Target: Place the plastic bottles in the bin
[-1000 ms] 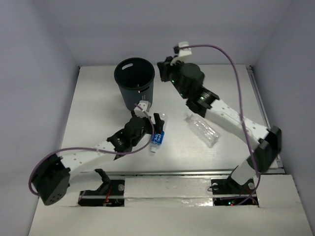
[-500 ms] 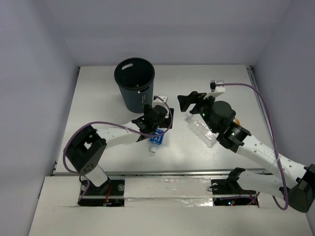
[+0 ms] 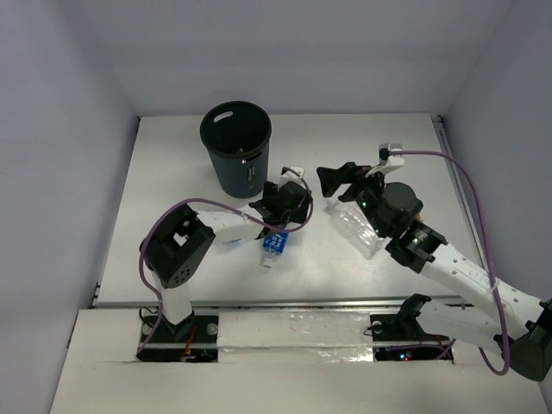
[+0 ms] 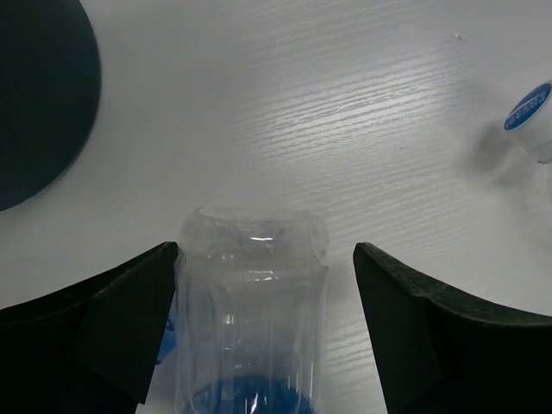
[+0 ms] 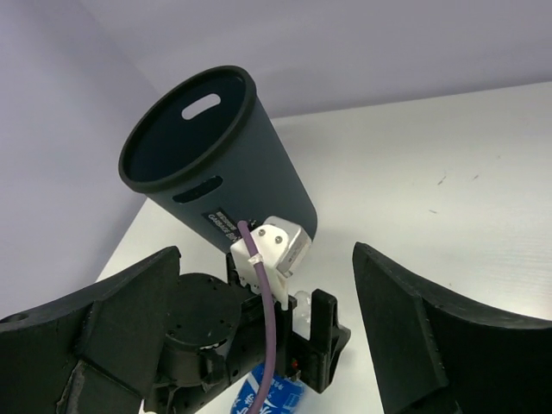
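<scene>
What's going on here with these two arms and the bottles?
Two robot arms are meant to put plastic bottles into the dark bin. The left gripper is open, straddling a blue-labelled bottle that lies on the table, not yet gripped. The right gripper hangs open and empty near a clear ribbed bottle.

The top camera is fixed above and behind the arm bases (image 3: pixel 177 329), looking down over the whole table (image 3: pixel 172 190). The left wrist camera points steeply down, very close over a blue-labelled bottle (image 4: pixel 250 328). The right wrist camera, mid-table, faces left at a shallow angle toward the bin (image 5: pixel 224 164). All three views share bin and bottle.
</scene>
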Robot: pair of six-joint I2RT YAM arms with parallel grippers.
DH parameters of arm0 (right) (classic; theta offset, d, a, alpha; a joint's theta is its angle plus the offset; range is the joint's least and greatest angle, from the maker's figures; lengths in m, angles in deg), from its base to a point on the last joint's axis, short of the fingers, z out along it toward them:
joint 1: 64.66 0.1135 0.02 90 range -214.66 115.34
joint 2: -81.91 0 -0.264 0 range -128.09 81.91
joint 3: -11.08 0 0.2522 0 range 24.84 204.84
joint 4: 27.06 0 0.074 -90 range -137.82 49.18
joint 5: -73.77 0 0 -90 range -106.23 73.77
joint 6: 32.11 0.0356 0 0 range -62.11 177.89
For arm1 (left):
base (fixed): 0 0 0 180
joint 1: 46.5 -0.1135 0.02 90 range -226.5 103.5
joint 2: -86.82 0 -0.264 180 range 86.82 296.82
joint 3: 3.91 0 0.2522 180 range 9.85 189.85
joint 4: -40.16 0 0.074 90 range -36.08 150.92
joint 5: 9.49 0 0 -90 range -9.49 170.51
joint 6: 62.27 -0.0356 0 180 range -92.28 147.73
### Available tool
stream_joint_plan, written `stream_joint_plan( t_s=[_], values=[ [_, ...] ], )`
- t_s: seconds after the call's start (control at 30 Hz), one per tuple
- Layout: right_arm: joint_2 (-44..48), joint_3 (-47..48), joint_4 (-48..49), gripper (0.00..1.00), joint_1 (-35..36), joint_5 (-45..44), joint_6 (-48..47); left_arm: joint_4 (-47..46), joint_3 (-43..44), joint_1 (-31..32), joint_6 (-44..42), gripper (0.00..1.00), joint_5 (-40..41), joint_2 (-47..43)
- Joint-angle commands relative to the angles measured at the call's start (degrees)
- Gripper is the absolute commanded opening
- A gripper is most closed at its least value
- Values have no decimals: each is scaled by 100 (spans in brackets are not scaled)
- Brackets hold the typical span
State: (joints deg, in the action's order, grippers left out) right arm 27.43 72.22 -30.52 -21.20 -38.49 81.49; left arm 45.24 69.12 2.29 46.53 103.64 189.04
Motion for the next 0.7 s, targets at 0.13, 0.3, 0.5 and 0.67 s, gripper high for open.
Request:
stream_joint_plan(
  t_s=[0.13,0.3,0.5,0.67],
  values=[
    [148,-27,297,86,-31,-111,49,-133,305,34,-97,68,42,132],
    [288,-70,261,85,-31,-182,31,-203,384,34,-35,47,-133,203],
    [376,-79,235,85,-31,-226,22,-555,200,34,167,37,-661,-491],
    [508,-114,217,85,-31,-296,22,-765,156,86,246,32,-1091,-1333]
  ],
)
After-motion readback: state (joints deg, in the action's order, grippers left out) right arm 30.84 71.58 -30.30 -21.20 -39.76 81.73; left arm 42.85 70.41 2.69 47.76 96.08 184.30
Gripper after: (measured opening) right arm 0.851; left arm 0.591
